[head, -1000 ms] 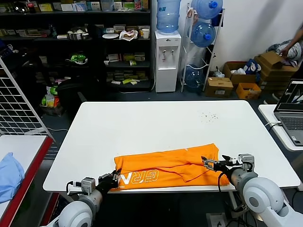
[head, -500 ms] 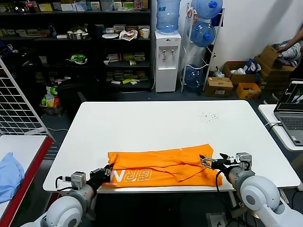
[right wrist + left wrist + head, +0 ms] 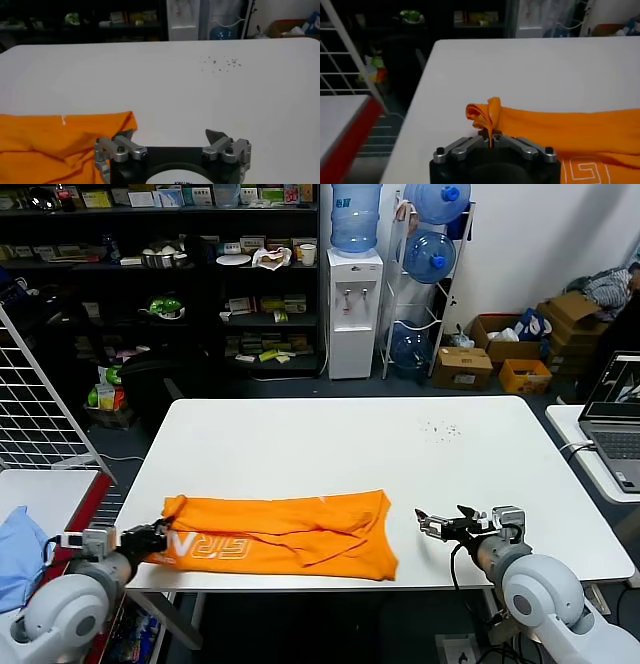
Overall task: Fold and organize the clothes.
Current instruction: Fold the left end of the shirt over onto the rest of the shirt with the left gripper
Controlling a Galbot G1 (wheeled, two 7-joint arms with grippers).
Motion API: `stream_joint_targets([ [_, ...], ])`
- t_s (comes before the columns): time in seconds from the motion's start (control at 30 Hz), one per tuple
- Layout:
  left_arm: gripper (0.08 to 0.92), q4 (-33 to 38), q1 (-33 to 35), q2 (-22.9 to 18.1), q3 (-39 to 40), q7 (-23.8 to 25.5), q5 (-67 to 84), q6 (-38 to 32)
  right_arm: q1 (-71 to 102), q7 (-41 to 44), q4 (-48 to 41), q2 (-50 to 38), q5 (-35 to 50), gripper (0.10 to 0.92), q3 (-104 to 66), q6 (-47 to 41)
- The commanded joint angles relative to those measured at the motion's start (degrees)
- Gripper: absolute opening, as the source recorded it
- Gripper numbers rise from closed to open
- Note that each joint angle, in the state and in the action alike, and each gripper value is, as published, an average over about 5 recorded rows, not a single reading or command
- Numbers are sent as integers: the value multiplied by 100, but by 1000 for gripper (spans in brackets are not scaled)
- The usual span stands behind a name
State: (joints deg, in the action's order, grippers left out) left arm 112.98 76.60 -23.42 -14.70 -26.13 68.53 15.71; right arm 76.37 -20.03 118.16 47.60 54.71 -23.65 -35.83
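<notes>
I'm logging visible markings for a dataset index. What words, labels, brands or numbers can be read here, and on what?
White block lettering on the orange T-shirt, near the shut left gripper: upside down in the head view; "GRA" is all that reads.
Dark print on the right gripper wrist disc: cut off, unreadable.
Labels on the shelf goods, water bottles and cardboard boxes: too small to read.

bare table beyond T-shirt, laptop rightward
</notes>
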Motion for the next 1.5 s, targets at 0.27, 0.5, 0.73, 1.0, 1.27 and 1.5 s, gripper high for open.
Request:
stream_joint_targets([
  [0.27, 115, -506, -105, 1048, -457, -104, 746, -80, -23, 68, -63, 112, -178, 921, 39, 7],
  [0.5, 115, 1285, -638, -245, 491, -1144, 1785, 242, 124, -30, -39, 194, -269, 921, -54, -22],
  [0.73, 115, 1431, -2418, -1751, 2394, -1909, 2221, 259, 416, -116, -47, 372, -430, 921, -256, -26],
  [1.0, 115, 681, -3185, -2716, 3067, -2094, 2103, 254, 598, -139, -34, 510, -562, 921, -338, -24],
  [1.27, 115, 552, -3251, -2979, 3281, -2142, 1850, 246, 547, -132, -56, 503, -548, 921, -311, -21],
  [1.5, 115, 340, -3241, -3036, 3287, -2050, 1610, 246, 544, -113, -34, 501, -541, 921, -293, -18],
])
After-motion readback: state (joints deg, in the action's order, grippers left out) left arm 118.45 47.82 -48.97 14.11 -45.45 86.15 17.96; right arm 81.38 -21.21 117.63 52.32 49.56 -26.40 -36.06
